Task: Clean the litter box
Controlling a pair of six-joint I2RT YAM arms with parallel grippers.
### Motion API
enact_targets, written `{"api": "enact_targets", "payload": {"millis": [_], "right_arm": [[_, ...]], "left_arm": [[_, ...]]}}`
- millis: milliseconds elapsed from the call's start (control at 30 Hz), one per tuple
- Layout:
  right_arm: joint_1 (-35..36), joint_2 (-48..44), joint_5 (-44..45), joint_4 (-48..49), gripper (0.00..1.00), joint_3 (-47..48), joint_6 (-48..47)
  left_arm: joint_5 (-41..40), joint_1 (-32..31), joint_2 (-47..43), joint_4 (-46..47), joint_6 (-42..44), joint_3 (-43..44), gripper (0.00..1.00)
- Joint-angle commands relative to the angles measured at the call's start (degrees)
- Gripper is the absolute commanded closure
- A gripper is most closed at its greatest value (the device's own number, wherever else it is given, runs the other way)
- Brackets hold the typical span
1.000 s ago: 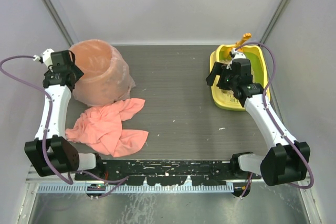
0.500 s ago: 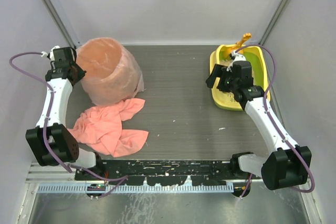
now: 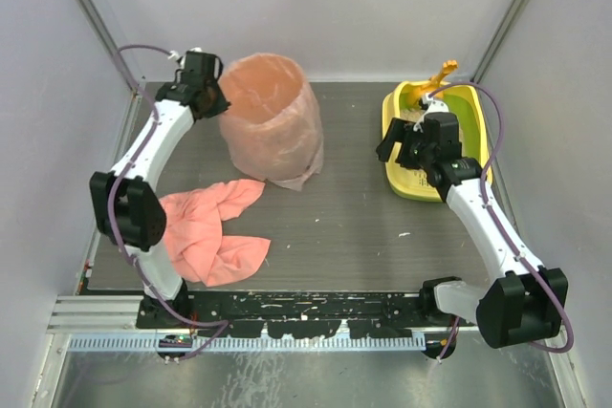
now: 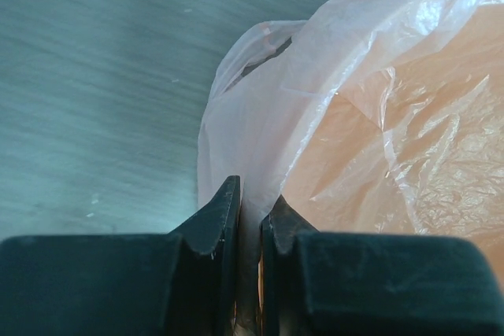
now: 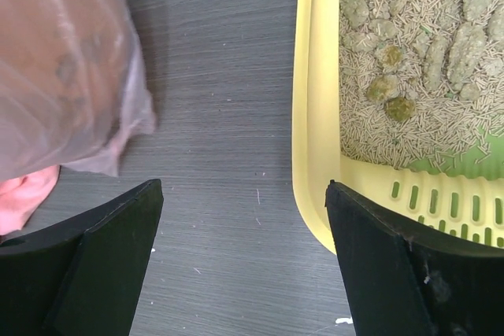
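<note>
Nearest, left of centre: crumpled pink cloth lying flat on table, loose. Probably kept for wiping later, only a guess.

Further in, on the right: right gripper spread wide and empty, hovering over bare table just beside the near-left corner of the litter box. Looks staged for taking the yellow rim or reaching on toward the scoop; can't say which.

Litter box at far right of table, close to the right wall, slotted grate at its near end. Beige pellets and greenish clumps lying beyond the grate, so not cleaned yet. Orange scoop propped at the far edge of the box, handle sticking up and out. Scoop head hidden behind rim and arm.

Far, left of centre: tall bin standing, pink liner draped over its mouth and bunched at the foot. Left gripper pressed together on a fold of that liner at the bin's far-left side. Presumably gripped there for dragging the bin nearer the box, shortening the dump trip.

Unclear whether hard rim is caught too, or film only. Bin interior partly visible from above. Right side of box cut off in the wrist view, middle covered by the right arm from above.
</note>
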Motion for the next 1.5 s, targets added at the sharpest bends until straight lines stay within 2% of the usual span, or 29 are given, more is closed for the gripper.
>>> {"api": "enact_targets", "payload": {"millis": [0,333,400,467,533,733,800,867,933,1033,1167,1233,1367,1467], "right_arm": [[0.30,-2.71,1.98,0.13,0.10,0.32,-1.14],[0.29,-3.22,4.52,-1.10,0.10,0.43,-1.86],[0.30,-3.31,5.37,-1.31,0.10,0.24,-1.95],[0.23,-3.16,6.75,-1.31,0.10,0.10,-1.96],[0.28,-2.75,8.25,-1.32,0.10,-0.06,-1.87],[0.24,-0.54,13.53,-0.35,0.10,1.00,0.12],[0.25,0.65,15.17,0.21,0.10,1.87,1.50],[0.24,2.24,16.73,0.50,0.10,3.04,2.67],[0.23,4.14,18.84,0.58,0.10,4.66,3.52],[0.27,8.07,18.79,0.58,0.10,7.02,3.24],[0.23,13.78,16.29,-1.38,0.12,11.41,0.41],[0.23,16.57,14.31,-1.52,0.16,12.63,-1.58],[0.19,20.56,13.69,0.14,0.32,12.92,-3.55],[0.16,21.98,15.23,1.03,0.38,12.94,-3.80]], "left_arm": [[-2.31,-4.48,4.96,-1.83,-0.69,11.72,1.00],[-5.14,-10.20,17.53,-7.81,0.79,31.02,0.96],[-5.25,-10.59,19.10,-8.86,0.89,33.44,0.85],[-5.11,-10.79,19.68,-8.85,0.95,34.45,0.65],[-4.66,-10.90,19.61,-8.43,0.90,34.53,0.52],[-3.68,-10.95,16.78,-7.71,1.86,34.17,0.23],[-3.64,-10.90,14.64,-7.34,2.45,33.41,0.17],[-3.50,-10.90,11.43,-6.94,3.10,32.03,0.13],[-3.71,-10.90,7.52,-6.34,3.78,29.62,0.06],[-4.95,-10.90,0.41,-4.68,4.50,23.25,0.00],[-6.05,-10.90,-11.42,-0.98,4.93,9.81,0.02],[-6.41,-10.90,-17.16,0.24,4.73,3.81,0.02],[-6.63,-10.90,-26.56,0.47,4.78,-5.96,0.02],[-7.17,-10.95,-34.23,-0.58,6.85,-11.56,0.02]]}}
